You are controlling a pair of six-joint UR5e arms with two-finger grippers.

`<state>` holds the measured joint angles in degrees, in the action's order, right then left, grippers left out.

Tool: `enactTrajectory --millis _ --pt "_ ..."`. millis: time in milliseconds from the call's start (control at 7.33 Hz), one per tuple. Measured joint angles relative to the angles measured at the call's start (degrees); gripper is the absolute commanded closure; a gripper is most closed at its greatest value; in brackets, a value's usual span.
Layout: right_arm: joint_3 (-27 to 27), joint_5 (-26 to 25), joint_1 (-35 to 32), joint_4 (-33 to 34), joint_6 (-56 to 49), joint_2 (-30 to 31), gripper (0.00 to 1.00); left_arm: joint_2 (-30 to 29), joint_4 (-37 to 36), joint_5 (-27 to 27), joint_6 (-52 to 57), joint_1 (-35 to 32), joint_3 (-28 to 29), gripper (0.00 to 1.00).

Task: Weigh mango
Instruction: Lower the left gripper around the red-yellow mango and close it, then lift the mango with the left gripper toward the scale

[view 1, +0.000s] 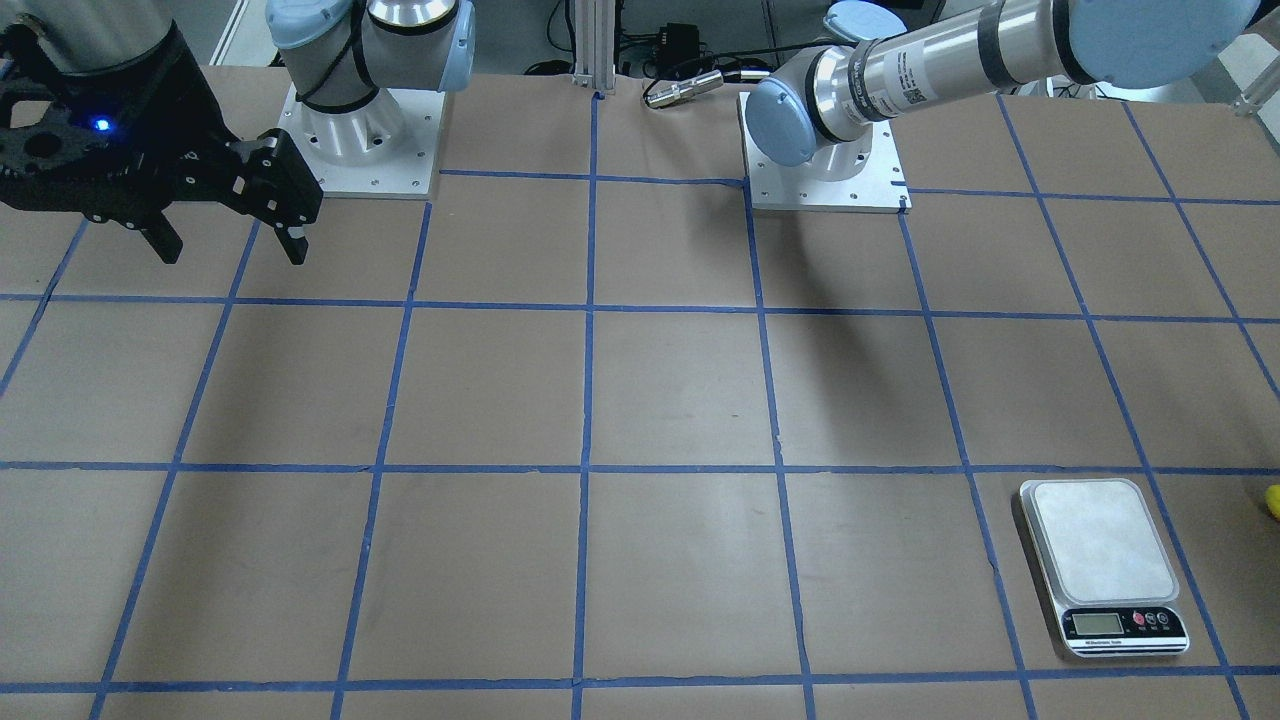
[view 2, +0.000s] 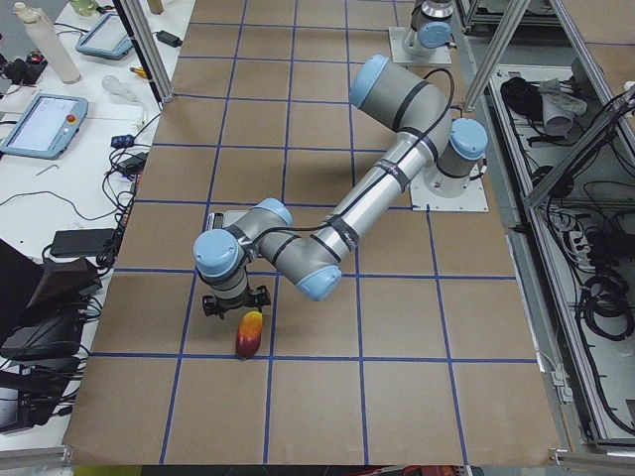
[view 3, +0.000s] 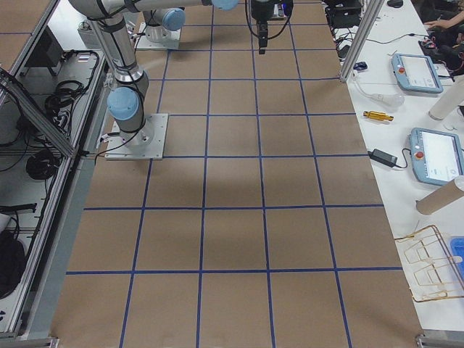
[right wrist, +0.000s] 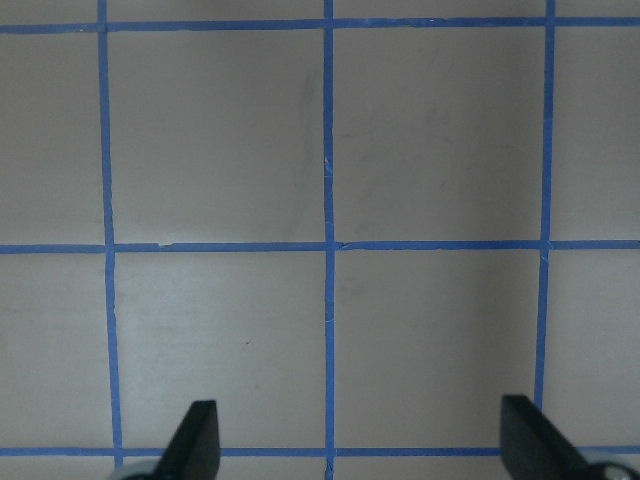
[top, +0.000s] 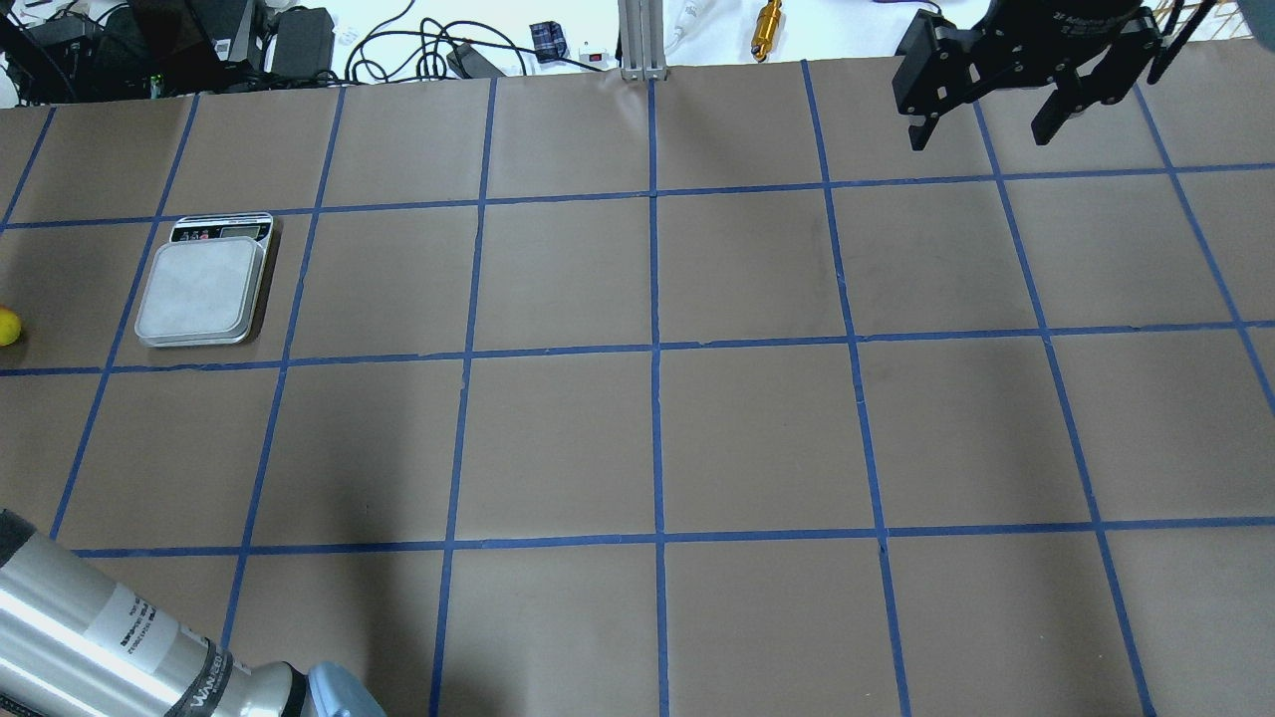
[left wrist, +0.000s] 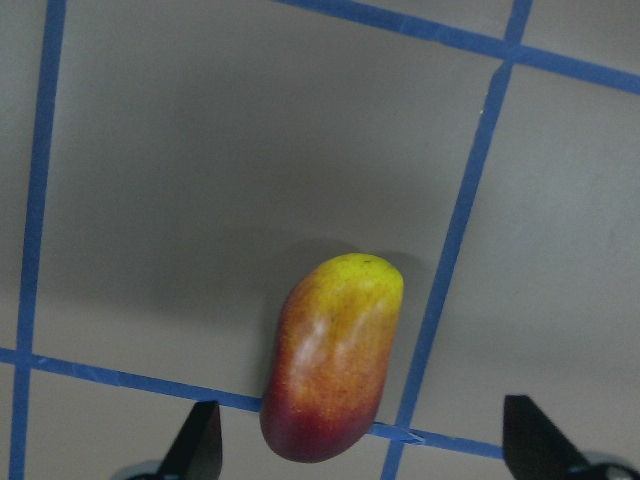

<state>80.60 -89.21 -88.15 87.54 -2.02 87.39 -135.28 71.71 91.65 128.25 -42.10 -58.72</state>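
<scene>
Mango (left wrist: 333, 358) lies flat on brown paper near the counter's left edge, between that edge and the kitchen scale (top: 204, 289). Left tool (left wrist: 362, 445) hangs over it, fingers spread wide, empty. Right tool (view 1: 230, 240) likewise spread, empty. Skin smooth, yellow blending to red. Probably firm, moderately heavy, slippery, bruisable. Best pinched gently across the mid-belly.

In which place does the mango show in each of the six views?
Front-facing: mango, yellow tip, right edge, beside the scale.
Overhead: mango at left edge, beside the scale.
Exterior left: mango lower left, under left gripper.
Exterior right: absent.
Left wrist: mango bottom centre.
Right wrist: absent.
Shared landmark: scale.
</scene>
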Motion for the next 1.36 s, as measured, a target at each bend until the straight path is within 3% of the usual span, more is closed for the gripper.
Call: enactTrajectory --millis 545,1364 --pt "0.0 0.0 0.0 0.0 0.0 0.0 0.0 -5.16 -5.03 -3.49 8.97 2.39 -0.25 0.0" --pt "0.0 0.02 0.0 0.0 0.0 -0.02 0.0 -8.18 -6.63 -5.52 10.08 2.95 -0.78 0.0"
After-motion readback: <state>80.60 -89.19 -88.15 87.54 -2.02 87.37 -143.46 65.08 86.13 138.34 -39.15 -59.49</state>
